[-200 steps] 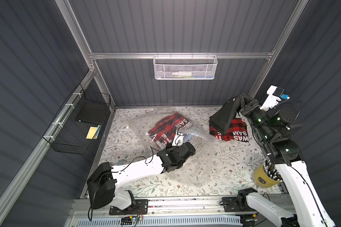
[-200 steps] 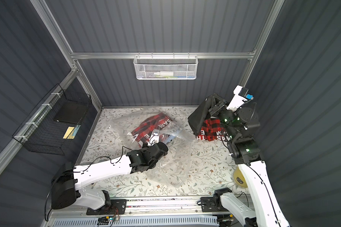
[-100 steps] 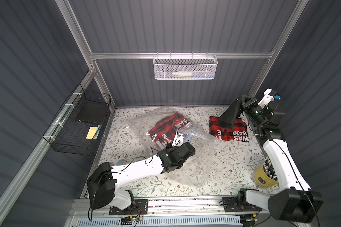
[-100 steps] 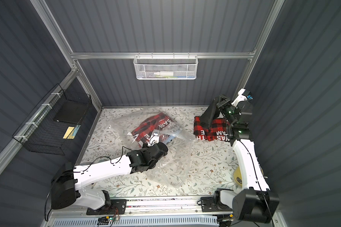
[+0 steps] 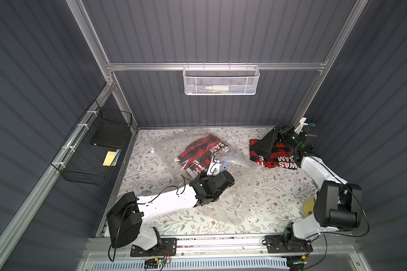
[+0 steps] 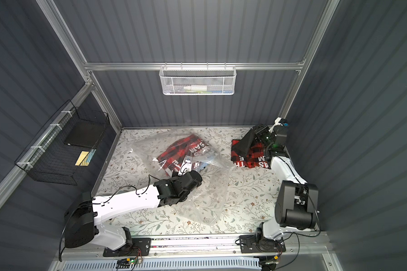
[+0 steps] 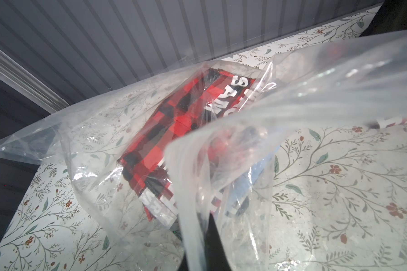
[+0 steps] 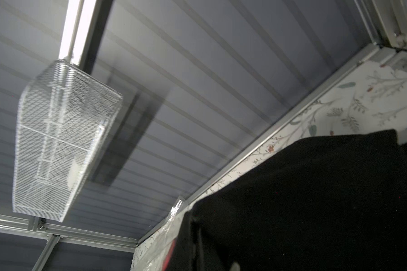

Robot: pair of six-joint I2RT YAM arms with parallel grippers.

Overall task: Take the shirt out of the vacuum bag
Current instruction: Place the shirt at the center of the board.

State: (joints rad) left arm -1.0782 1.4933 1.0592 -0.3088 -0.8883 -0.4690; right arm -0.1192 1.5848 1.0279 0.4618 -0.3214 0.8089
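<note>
Both grippers are closed: the left gripper [image 7: 209,231] pinches the vacuum bag [image 5: 233,194], a plaid shirt [image 5: 197,152] inside. The right gripper [image 5: 280,132] grips a second shirt [image 5: 276,156] by its black fabric.

I see the flowery table [image 5: 280,194]. The vacuum bag [image 5: 235,199] lies on it, with a red checked shirt [image 5: 280,152] near the bag's right.

Top views: high overhead, looking steeply down; both cover the whole desk [image 5: 280,194]. Left wrist view: low, right up against the vacuum bag [image 7: 315,82]. Right wrist view: close behind the shirt [image 8: 315,199], angled up at the mesh basket [image 8: 57,140], also in both top views.
</note>
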